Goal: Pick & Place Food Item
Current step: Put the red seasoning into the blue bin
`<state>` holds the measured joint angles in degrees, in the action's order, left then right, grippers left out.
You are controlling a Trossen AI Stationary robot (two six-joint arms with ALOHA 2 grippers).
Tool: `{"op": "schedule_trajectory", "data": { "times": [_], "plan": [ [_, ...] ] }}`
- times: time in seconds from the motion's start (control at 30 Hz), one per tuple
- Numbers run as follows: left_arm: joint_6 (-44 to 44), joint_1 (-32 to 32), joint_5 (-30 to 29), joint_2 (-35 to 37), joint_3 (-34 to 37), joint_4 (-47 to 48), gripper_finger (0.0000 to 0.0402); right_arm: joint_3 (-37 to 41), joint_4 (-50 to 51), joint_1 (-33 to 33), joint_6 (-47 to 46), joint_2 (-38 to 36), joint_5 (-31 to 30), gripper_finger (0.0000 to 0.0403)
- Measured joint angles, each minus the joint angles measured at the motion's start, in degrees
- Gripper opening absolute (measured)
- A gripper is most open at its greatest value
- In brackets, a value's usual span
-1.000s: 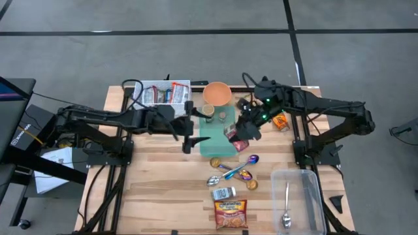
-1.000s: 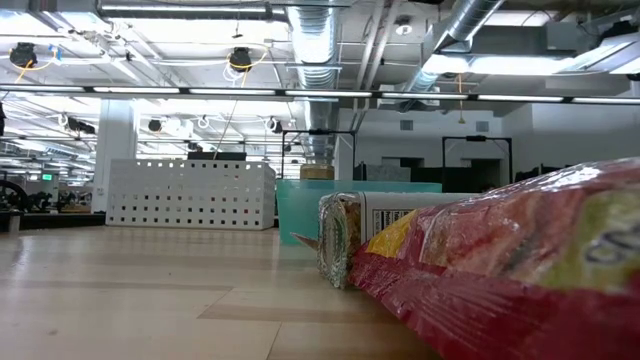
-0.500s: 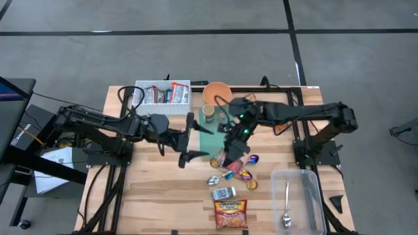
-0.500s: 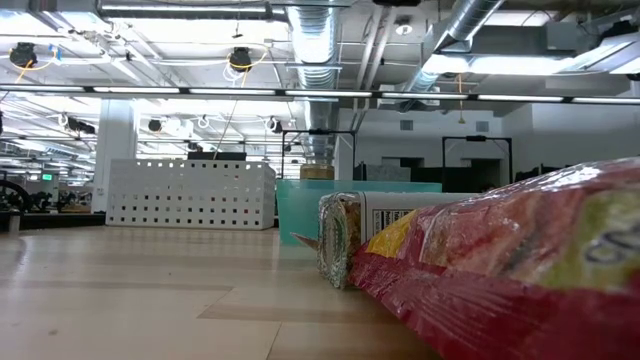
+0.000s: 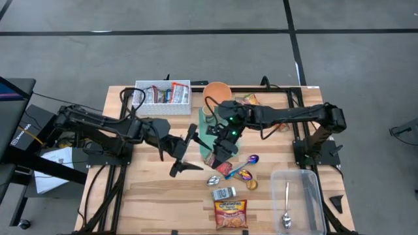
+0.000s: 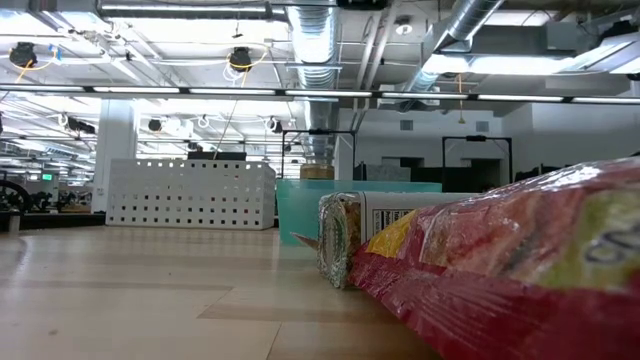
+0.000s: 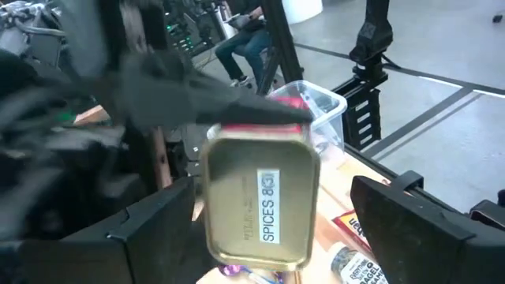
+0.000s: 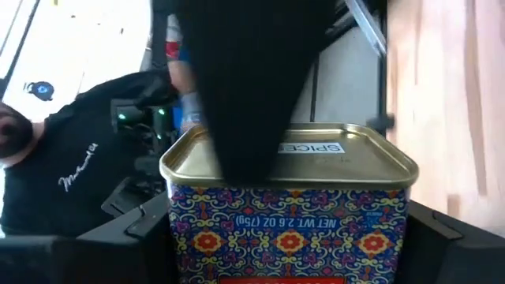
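Tin [image 8: 288, 201], rectangular with a gold lid and a patterned blue wall, sits clenched in our right tool [image 5: 220, 154], lifted over the middle of the tabletop [image 5: 150, 186] beside the green board [image 5: 210, 136]. Our left tool [image 5: 184, 149] stands released, pointed at the tin from just beside it. We see a clear plastic bin [image 5: 299, 196] holding a metal spoon [image 5: 286, 207] and a white basket [image 5: 163, 96] holding packets. A glossy red packet [image 6: 520, 270] lies on pale wooden planks; grey floor surrounds them.
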<state>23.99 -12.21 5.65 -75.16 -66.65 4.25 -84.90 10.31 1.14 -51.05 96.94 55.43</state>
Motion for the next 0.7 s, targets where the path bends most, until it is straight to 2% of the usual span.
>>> {"op": "schedule_trajectory", "data": {
  "times": [0.33, 0.47, 0.63, 0.7],
  "plan": [
    [-0.4, 0.2, 0.8, 0.0, 0.0, 1.1, 0.0325, -4.5, -0.7, 0.0, 0.0, 4.6, -0.6, 0.0296],
    [-1.9, 0.2, 0.8, 0.0, 0.0, 1.1, 0.0286, -5.5, -0.7, -0.1, -0.1, 5.3, -0.6, 0.0296],
    [-2.0, 0.2, 0.8, 0.0, 0.0, 2.0, 0.0205, -5.9, -0.9, -0.1, 0.0, 5.6, -0.5, 0.0296],
    [-3.0, 0.2, 0.6, 0.0, -0.1, 2.0, 0.0205, -5.9, -1.0, -0.1, -0.1, 5.6, -0.3, 0.0296]
  ]
}}
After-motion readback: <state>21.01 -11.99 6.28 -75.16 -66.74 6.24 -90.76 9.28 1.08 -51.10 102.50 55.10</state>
